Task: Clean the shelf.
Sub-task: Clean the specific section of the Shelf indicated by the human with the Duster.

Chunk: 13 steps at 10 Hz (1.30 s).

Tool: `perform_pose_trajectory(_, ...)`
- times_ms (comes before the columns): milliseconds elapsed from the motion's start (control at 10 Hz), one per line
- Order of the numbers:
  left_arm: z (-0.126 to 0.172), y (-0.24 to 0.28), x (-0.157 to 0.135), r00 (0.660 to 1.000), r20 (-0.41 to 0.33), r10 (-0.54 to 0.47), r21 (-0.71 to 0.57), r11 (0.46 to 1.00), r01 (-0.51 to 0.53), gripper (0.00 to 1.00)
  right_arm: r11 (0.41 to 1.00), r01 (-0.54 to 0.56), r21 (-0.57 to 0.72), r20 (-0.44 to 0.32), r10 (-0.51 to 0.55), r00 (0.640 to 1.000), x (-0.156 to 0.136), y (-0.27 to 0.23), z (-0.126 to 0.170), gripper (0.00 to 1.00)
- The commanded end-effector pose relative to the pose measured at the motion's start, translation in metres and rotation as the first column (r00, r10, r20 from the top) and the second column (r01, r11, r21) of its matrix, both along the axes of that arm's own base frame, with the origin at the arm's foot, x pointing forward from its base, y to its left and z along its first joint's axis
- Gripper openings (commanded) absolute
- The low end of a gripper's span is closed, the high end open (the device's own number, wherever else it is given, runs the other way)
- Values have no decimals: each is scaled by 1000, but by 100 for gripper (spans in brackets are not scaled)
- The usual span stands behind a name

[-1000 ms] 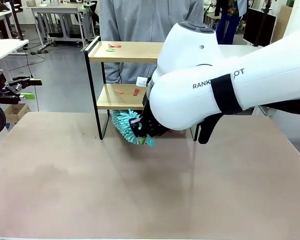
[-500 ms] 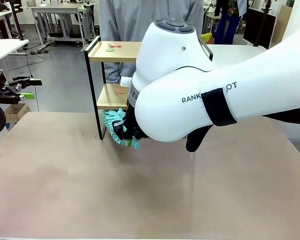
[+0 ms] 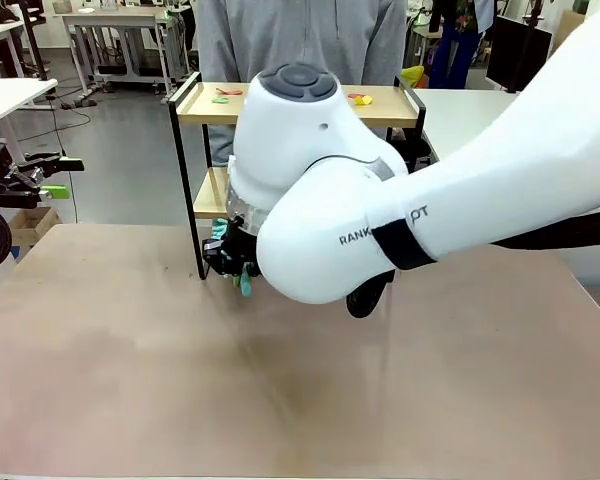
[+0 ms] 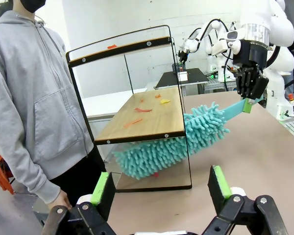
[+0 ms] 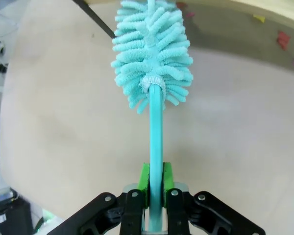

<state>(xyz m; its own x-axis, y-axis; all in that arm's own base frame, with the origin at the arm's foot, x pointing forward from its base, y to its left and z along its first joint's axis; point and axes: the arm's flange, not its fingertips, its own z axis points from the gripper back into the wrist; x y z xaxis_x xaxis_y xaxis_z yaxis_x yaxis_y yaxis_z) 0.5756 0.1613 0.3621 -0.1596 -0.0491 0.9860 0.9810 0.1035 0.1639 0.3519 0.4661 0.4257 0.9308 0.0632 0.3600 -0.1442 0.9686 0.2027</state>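
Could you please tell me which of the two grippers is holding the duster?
The right gripper: it is shut on the duster handle, whereas the left gripper stands open and empty.

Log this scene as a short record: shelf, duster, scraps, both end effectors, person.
shelf: two wood boards, black frame, stands on the table
duster: teal, head under the lower board
scraps: coloured bits on both boards
right end effector: shut on the duster's handle
left end effector: open, empty
person: grey hoodie, stands at the shelf's far side
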Motion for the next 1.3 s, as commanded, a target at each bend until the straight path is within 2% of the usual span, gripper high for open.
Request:
perform_pose_trajectory(0, 2, -3, -2, 1000, 5, 3, 6, 1000, -3, 100, 996, 90, -5, 81, -89, 993, 7, 33, -11, 13)
perform_pose_trajectory(300, 2, -3, -2, 1000, 5, 3, 6, 1000, -3, 100, 992, 130, -6, 126, -128, 984, 20, 57, -33, 13)
perform_pose_trajectory(500, 2, -3, -2, 1000, 5, 3, 6, 1000, -3, 100, 990, 143, 4, 129, -143, 981, 23, 62, -44, 13)
perform_pose_trajectory(1200, 2, -3, -2, 1000, 5, 3, 6, 1000, -3, 100, 989, 151, -5, 46, -151, 988, 37, 69, -82, 13)
